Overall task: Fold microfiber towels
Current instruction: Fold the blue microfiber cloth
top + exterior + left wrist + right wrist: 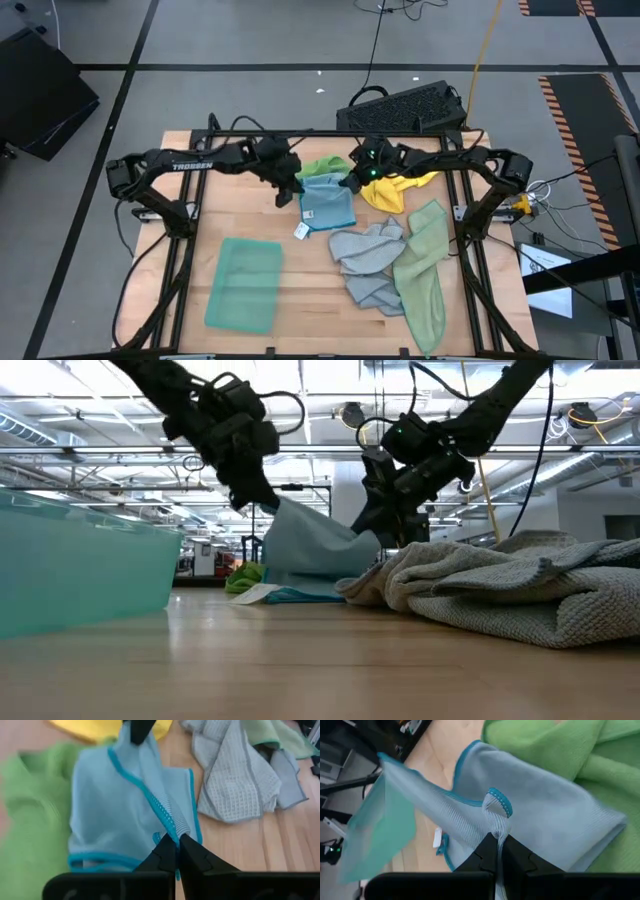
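The light blue towel point(327, 203) is a thin, finely ribbed cloth with a darker turquoise stitched hem. It sits at the middle of the far half of the wooden desk point(300, 290), partly lifted off the surface so that it stands as a slack tent in the low view; a small white tag point(300, 231) lies at its near left corner.

The left hand point(176, 845) has its two dark fingers pressed together on the hem at the towel's left edge. The right hand point(499, 845) pinches a bunched fold of the hem at the opposite, right edge. Both arms reach inward from the desk's outer sides and meet over the towel, forearms roughly level, wrists angled down.

Other things on the desk:
- Bright green towel point(322, 166): plush and crumpled, lying behind and partly under the blue one.
- Yellow towel point(392, 190): crumpled, just right of the blue one, below the right wrist.
- Grey towel point(368, 262): coarse waffle weave, heaped in loose folds to the near right.
- Pale sage green towel point(422, 275): draped long and narrow along the grey towel's right side, overlapping it.
- Teal green bin point(244, 283): a smooth, see-through box at the near left, well apart from the rest.

A bulky black case point(402, 105) lies on the floor beyond the desk.
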You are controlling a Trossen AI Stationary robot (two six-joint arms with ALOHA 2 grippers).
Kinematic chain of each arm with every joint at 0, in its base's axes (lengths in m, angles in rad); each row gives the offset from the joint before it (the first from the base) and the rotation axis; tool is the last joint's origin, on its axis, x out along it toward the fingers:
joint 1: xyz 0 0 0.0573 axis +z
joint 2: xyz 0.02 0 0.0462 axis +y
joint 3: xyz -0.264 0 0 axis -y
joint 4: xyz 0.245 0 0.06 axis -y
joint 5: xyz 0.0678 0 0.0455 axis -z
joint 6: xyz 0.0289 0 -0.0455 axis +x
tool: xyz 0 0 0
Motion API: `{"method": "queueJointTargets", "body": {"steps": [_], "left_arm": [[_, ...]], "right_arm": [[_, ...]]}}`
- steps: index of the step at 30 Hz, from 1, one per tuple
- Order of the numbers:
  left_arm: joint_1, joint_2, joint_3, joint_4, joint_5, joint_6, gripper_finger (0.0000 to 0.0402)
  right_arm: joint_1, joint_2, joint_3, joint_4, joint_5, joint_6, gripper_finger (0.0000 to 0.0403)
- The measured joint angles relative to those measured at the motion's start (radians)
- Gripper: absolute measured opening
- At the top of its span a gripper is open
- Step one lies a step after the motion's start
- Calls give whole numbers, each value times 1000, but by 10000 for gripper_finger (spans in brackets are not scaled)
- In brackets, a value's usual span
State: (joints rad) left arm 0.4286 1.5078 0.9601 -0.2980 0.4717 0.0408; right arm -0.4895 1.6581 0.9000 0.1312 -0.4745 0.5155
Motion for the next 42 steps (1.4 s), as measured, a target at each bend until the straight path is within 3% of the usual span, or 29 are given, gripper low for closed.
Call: {"method": "queueJointTargets", "body": {"steps": [7,11,16,23,31,35,42], "left_arm": [[-30,0,-131,182,-77,-72,10],[-31,0,-151,215,-138,-80,6],[-3,-30,-99,249,-191,-111,8],[107,-87,40,278,-384,-42,8],[268,-46,65,254,-246,-24,7],[275,-41,65,228,-160,-20,4],[224,-39,65,92,-140,4,4]], "right_arm": [[20,1,-65,96,-18,-79,4],[28,2,-82,184,63,-82,4],[1,2,-82,424,123,-28,4],[-84,2,-80,591,213,18,4],[-149,0,-77,606,208,-8,4],[-150,0,-78,588,183,-11,4],[-125,2,-80,510,181,-31,4]]}}
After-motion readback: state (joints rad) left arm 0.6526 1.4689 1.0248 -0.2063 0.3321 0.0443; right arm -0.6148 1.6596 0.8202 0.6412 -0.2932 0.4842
